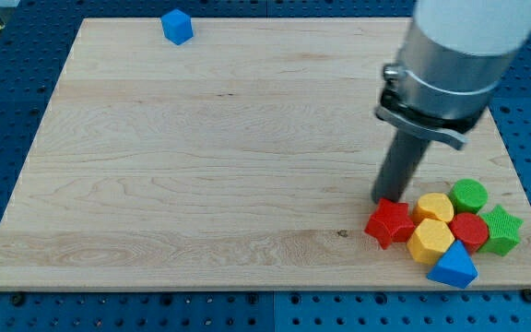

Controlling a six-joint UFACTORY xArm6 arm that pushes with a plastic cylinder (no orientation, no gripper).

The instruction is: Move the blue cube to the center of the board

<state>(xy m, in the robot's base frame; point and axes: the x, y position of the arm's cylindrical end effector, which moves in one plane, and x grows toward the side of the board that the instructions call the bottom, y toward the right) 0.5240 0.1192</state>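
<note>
The blue cube (pixel 177 26) sits near the top edge of the wooden board (pixel 201 166), toward the view's left. My tip (pixel 383 199) rests on the board at the view's lower right, just above the red star block (pixel 391 222) and far from the blue cube. The rod hangs from a grey cylinder that enters from the view's top right.
A cluster of blocks lies at the lower right: a yellow block (pixel 434 207), a yellow hexagon block (pixel 430 241), a red block (pixel 469 231), a green cylinder (pixel 469 195), a green star block (pixel 501 231) and a blue triangle block (pixel 454 267).
</note>
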